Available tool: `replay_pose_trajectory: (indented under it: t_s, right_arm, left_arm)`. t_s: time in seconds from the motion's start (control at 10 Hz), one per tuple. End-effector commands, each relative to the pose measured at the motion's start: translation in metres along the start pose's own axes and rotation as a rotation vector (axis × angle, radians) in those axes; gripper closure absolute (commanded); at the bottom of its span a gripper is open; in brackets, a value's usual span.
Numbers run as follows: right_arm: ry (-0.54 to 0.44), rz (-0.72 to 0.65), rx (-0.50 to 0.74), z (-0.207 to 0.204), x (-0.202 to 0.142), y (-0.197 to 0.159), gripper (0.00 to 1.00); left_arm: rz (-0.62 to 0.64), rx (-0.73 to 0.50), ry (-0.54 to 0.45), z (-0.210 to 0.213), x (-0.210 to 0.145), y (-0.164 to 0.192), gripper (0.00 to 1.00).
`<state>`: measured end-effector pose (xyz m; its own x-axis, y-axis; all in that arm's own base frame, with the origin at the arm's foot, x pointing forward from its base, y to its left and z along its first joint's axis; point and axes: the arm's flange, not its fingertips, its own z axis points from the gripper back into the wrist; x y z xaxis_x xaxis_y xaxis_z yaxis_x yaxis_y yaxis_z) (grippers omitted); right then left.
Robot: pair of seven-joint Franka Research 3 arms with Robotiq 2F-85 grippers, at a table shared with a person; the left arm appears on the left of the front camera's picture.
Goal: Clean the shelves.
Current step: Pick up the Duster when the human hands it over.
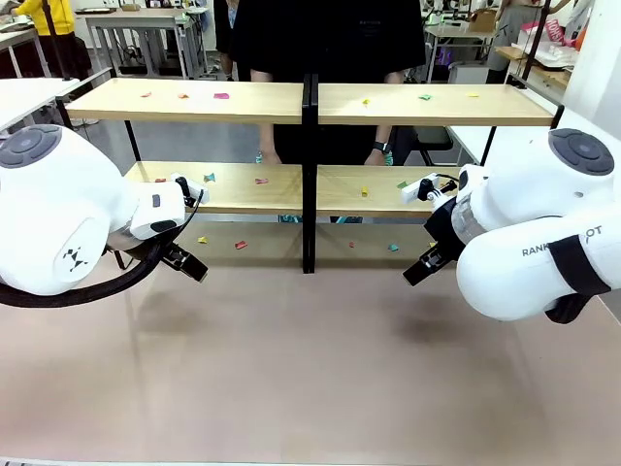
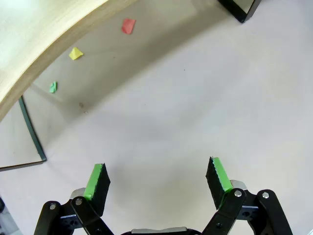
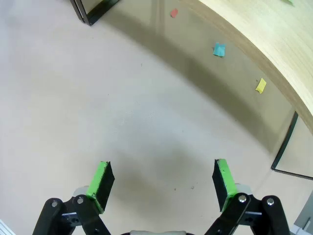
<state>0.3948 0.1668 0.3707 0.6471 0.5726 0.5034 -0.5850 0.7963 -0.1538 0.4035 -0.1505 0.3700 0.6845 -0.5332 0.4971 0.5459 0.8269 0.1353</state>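
The shelves (image 1: 243, 101) stand across the far half of the table: two tiers of light-wood boards on a black frame. Small coloured paper scraps (image 1: 221, 96) lie on both tiers and on the table under them. My left gripper (image 1: 192, 266) hangs low in front of the left unit, open and holding nothing (image 2: 157, 178); ahead of it lie a red scrap (image 2: 128, 25), a yellow scrap (image 2: 75, 53) and a green scrap (image 2: 53, 87). My right gripper (image 1: 419, 271) hangs in front of the right unit, open and holding nothing (image 3: 162, 178), with a blue scrap (image 3: 219, 49) and a yellow scrap (image 3: 260, 85) farther off.
A person in black (image 1: 330, 39) stands behind the shelves with hands (image 1: 380, 150) down near the lower tier. The black centre post (image 1: 310, 175) joins the two units. The beige table top (image 1: 310, 369) spreads out toward me.
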Motion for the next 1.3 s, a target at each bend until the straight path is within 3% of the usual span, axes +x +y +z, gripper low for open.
replay_pose_trajectory:
  t_s: [0.0, 0.1, 0.2, 0.5, 0.7, 0.9, 1.2]
  right_arm:
    - [0.030, 0.006, 0.012, 0.017, 0.009, -0.002, 0.00]
    - [0.027, -0.011, 0.038, 0.057, 0.016, -0.011, 0.00]
    - [-0.028, 0.000, 0.043, 0.096, 0.015, -0.019, 0.00]
    - [-0.116, 0.053, 0.036, 0.199, 0.000, -0.046, 0.00]
    - [-0.173, 0.090, 0.094, 0.255, -0.013, -0.068, 0.00]
    - [-0.270, 0.075, 0.073, 0.306, -0.029, -0.087, 0.00]
    - [-0.340, 0.075, 0.023, 0.345, -0.042, -0.089, 0.00]
  left_arm:
    - [-0.110, -0.110, -0.017, 0.028, 0.005, -0.003, 0.00]
    - [-0.138, -0.189, -0.037, 0.074, 0.009, 0.001, 0.00]
    - [-0.141, -0.131, -0.069, 0.116, 0.005, 0.006, 0.00]
    - [-0.243, -0.126, -0.236, 0.224, -0.024, 0.032, 0.00]
    - [-0.241, -0.119, -0.325, 0.276, -0.034, 0.062, 0.00]
    - [-0.217, -0.092, -0.447, 0.319, -0.045, 0.086, 0.00]
    - [-0.189, -0.053, -0.575, 0.339, -0.064, 0.091, 0.00]
